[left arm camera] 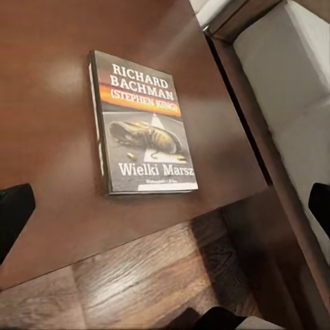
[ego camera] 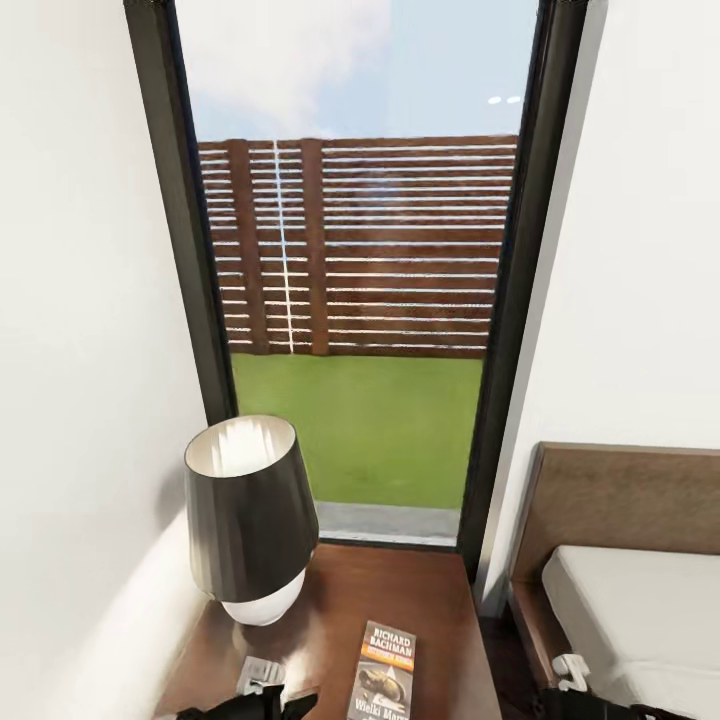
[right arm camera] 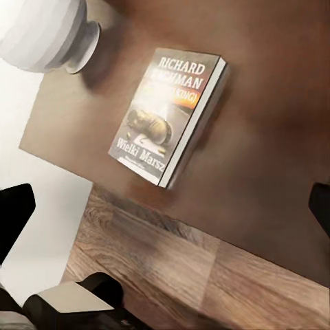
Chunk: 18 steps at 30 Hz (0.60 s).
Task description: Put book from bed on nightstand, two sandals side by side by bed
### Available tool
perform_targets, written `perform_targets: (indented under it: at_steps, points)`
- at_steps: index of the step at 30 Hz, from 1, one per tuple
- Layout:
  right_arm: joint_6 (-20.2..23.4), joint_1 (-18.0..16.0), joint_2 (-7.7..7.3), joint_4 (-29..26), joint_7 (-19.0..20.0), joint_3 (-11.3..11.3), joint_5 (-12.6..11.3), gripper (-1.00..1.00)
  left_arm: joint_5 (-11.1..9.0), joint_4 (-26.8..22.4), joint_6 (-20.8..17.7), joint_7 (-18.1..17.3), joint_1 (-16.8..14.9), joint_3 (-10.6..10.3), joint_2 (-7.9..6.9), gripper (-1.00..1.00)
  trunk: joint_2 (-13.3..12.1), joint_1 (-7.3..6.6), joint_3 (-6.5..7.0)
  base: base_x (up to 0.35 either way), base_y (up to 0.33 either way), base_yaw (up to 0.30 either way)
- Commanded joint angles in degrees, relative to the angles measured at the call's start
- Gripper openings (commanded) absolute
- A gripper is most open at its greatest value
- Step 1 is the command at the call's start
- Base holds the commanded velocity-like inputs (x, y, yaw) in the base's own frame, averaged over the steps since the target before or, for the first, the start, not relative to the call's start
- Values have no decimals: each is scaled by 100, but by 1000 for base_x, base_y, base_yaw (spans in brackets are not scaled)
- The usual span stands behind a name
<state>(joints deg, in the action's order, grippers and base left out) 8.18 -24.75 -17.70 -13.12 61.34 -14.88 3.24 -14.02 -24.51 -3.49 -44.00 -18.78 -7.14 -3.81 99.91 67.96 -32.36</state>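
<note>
Both grippers are hanging wide open and empty above the book (left arm camera: 144, 124), which is lying flat on the nightstand (ego camera: 420, 590) beside the lamp (ego camera: 250, 515), so lifting away straight up looks wisest.

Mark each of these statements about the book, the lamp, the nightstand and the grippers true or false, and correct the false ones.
1. The book lies flat on the nightstand. True.
2. The book lies face down. False: its cover faces up, the title readable.
3. A lamp with a dark shade stands on the same nightstand. True.
4. The left gripper is closed on the book. False: its fingers stand wide apart and clear of the book.
5. The bed is on the lamp's side of the nightstand. False: in the head view it is on the opposite side, to the right.
6. The right gripper is open and holds nothing. True.
</note>
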Motion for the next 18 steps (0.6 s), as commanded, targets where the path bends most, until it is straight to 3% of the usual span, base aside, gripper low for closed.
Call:
perform_targets:
  at_steps: [1, 11, 18]
  points:
    - [36, -3, 3, 159, -53, -50, 42, 100, -58, 171, 132, 5, -3, -33, -6, 100, -38, -23, 13, 0, 0, 0]
    - [-369, -3, -5, 1175, -725, -50, 61, 100, -56, 932, 657, 22, -3, -41, 3, 100, -439, -243, 192, 0, 0, 0]
    - [-426, 177, -21, 1712, -815, -47, 65, 100, -49, 1658, 1131, 42, -1, -48, 29, 100, -720, -397, 318, 0, 0, 0]
